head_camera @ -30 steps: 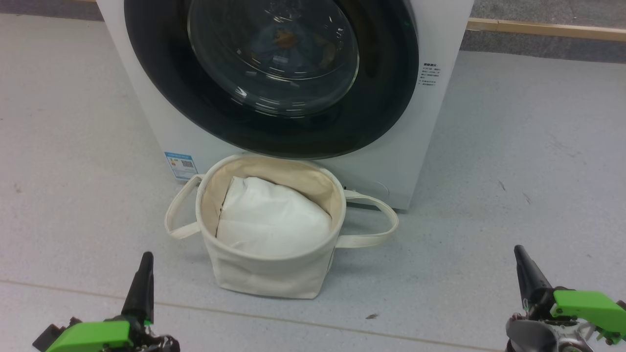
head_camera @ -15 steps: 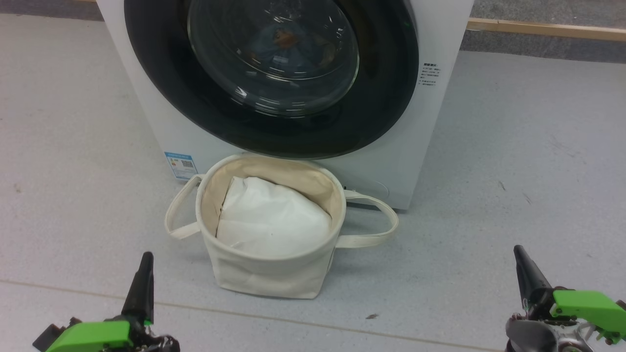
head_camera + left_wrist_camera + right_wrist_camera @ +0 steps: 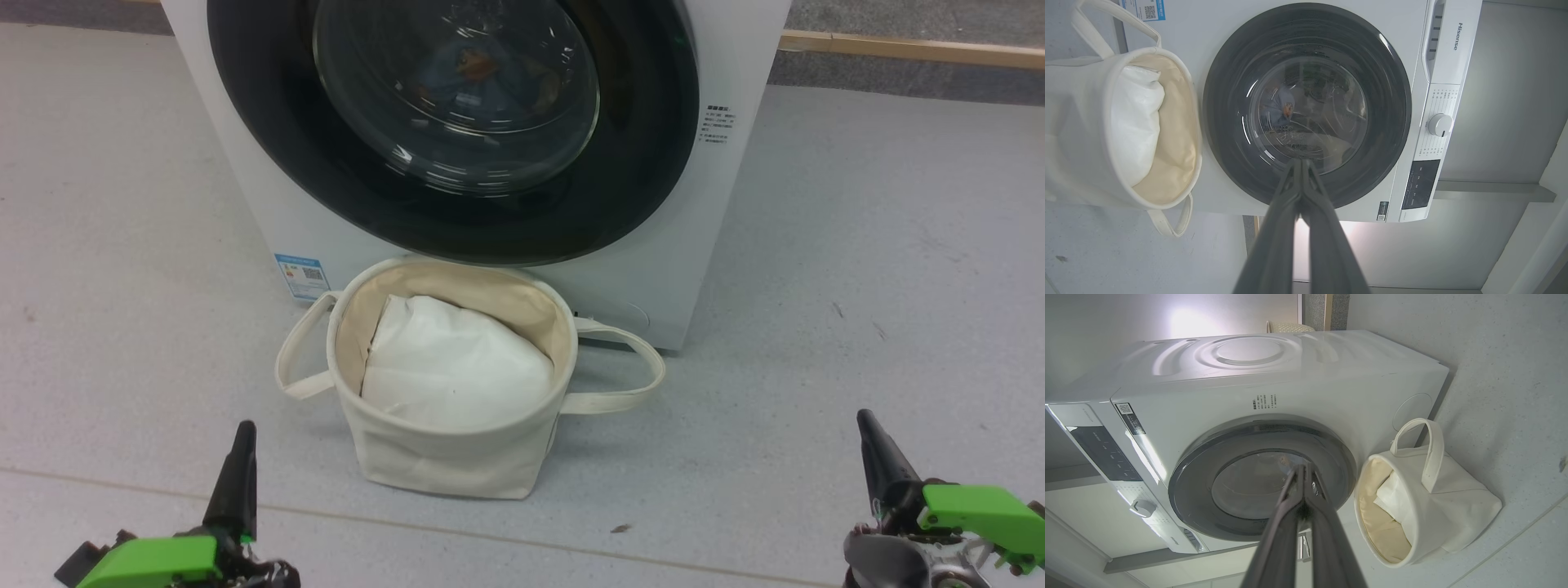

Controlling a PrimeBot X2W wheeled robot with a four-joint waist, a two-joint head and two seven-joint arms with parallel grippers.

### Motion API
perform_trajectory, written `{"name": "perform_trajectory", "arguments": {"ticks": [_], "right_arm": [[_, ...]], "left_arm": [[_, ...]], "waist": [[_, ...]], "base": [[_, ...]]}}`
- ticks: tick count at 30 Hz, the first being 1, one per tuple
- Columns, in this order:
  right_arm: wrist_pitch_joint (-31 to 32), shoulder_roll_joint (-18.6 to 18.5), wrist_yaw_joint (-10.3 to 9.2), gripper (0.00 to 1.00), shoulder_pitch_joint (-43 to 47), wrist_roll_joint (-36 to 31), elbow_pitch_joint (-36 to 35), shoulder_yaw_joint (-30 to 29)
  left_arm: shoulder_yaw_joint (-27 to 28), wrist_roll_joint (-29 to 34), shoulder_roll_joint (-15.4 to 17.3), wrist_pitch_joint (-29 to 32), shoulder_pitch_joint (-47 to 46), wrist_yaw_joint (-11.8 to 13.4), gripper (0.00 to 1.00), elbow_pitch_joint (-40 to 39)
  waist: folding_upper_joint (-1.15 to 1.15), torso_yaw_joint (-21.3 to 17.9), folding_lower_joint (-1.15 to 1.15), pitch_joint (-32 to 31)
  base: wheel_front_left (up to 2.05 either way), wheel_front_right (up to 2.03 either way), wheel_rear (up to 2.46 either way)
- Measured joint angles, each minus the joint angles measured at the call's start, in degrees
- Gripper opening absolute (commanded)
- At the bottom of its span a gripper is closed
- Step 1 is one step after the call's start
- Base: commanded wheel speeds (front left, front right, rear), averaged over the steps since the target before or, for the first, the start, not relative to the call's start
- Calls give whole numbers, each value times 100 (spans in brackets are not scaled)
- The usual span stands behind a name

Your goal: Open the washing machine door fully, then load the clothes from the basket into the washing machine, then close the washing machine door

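Washing machine door (image 3: 645, 147), shut at 12 o'clock, encloses the clothes (image 3: 475, 64) above the basket (image 3: 441, 461); left fingers (image 3: 237, 482) at 7 and right fingers (image 3: 880, 457) at 5 o'clock, both pressed together and empty, sit about equally far.

I saw a grey speckled floor (image 3: 857, 245) all around. A thin line (image 3: 490, 535) ran across it close to me, and a small dark bit (image 3: 620, 528) lay just beyond that line. A few small scratches (image 3: 878, 329) marked the floor on the right. At the far edge ran a wooden strip (image 3: 906, 47), with a darker grey band (image 3: 898, 15) behind it. The wall (image 3: 1106, 343) was pale, and a bright patch of light (image 3: 1188, 322) shone on it.
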Motion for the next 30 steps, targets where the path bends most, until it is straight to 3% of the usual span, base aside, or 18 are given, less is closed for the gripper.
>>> {"name": "perform_trajectory", "arguments": {"ticks": [30], "right_arm": [[-18, -14, 0, 0, 0, 32, 0, 25]], "left_arm": [[0, 0, 0, 0, 0, 0, 0, 0]], "waist": [[0, 0, 0, 0]], "base": [[0, 0, 0]]}}
